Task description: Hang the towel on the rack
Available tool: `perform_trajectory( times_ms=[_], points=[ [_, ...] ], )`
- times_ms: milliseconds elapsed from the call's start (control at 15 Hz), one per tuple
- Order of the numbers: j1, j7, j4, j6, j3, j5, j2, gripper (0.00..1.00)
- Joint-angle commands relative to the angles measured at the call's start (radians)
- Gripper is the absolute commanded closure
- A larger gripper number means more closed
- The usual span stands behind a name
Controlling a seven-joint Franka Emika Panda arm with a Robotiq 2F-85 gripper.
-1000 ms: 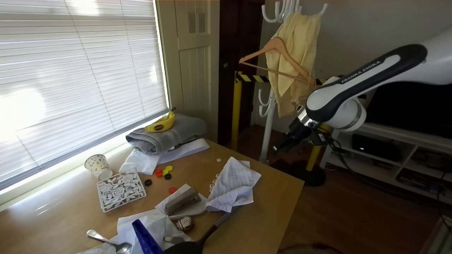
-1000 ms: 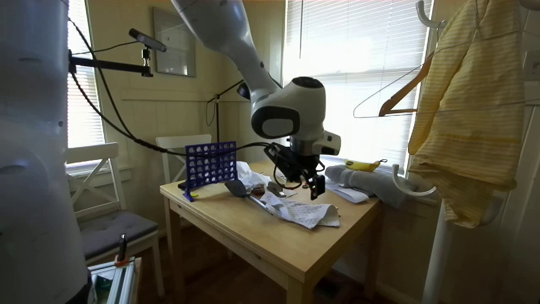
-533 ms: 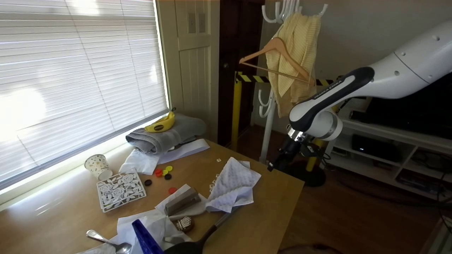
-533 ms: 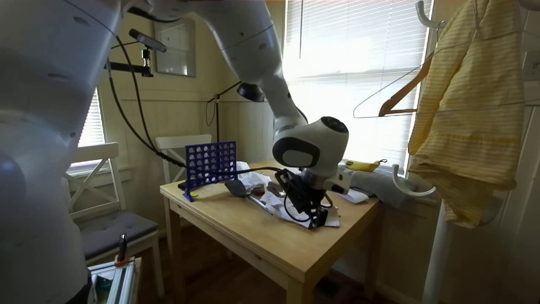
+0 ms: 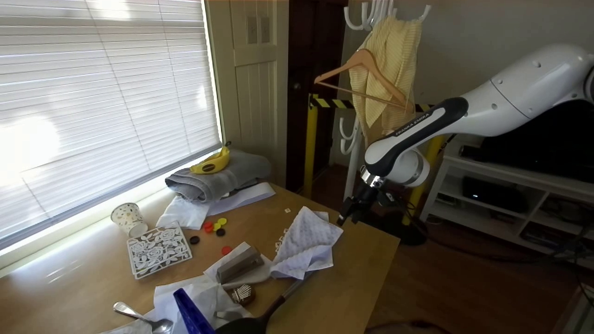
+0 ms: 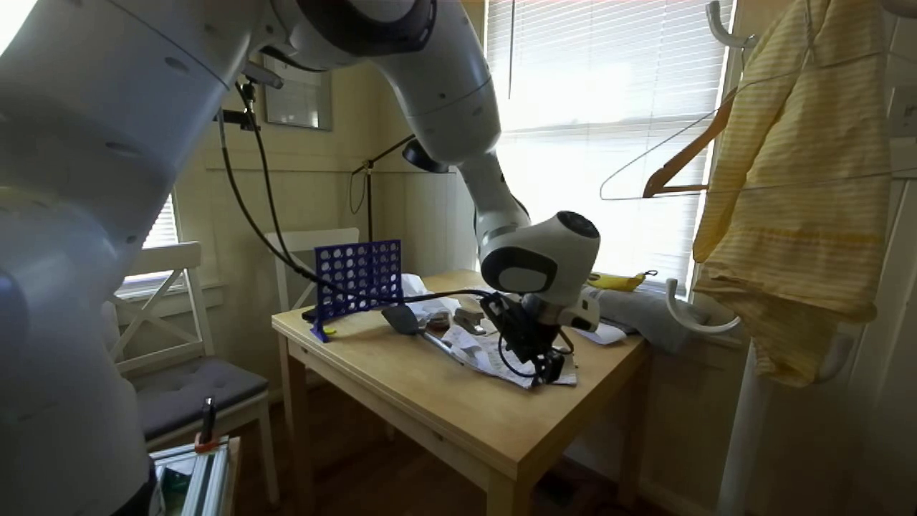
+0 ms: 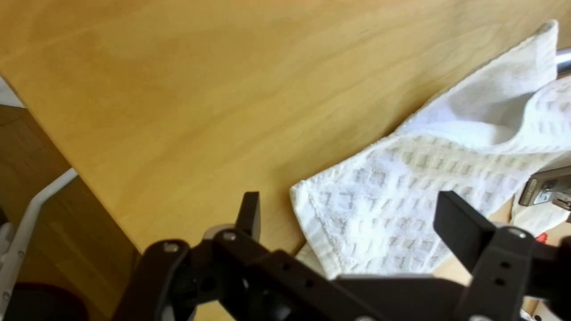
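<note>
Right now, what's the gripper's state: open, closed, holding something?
Gripper: open, holding nothing; in the wrist view the white towel shows between its parted fingers.

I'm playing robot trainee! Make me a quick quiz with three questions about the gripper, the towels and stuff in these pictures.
1. True or false: the gripper is open, and the white towel lies on the table.
2. What sits on the grey towel? A: a spoon. B: a yellow banana-shaped thing. C: a paper cup.
3. Fill in the gap: the yellow cloth hangs on the white ____.

Key: 1 true; 2 B; 3 rack.
</note>
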Motion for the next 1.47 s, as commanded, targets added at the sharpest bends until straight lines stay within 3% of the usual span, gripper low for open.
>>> perform_trajectory(
  times_ms=[0,200,267,733,1400],
  points=[
    [-0.024,0.054,0.07,-0.007,0.034,-0.073,0.059,0.0],
    [-0.033,0.079,0.091,-0.036,0.042,-0.114,0.074,0.0],
    [-0.043,0.063,0.051,0.005,0.059,-0.102,0.05,0.0],
    [-0.091,0.044,0.078,0.016,0.113,-0.095,0.084,0.0],
    [-0.088,0.074,0.108,0.038,0.113,-0.123,0.132,0.0]
  ],
)
